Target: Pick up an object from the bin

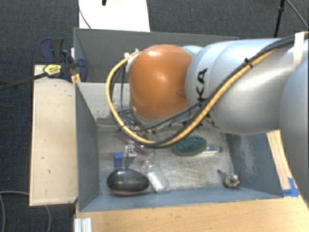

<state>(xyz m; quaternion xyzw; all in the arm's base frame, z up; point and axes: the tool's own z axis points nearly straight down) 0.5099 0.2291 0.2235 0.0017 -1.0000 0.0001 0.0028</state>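
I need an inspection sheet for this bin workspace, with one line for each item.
surface: grey metal bin, floor scuffed pale
job's things: dark oval thing front left; teal round brush in the middle
clutter: small blue piece, clear tube, small brassy part
grippers: gripper below the orange cover, over the bin's left part
cables: yellow-black cable looped round the cover
surroundings: dark carpet
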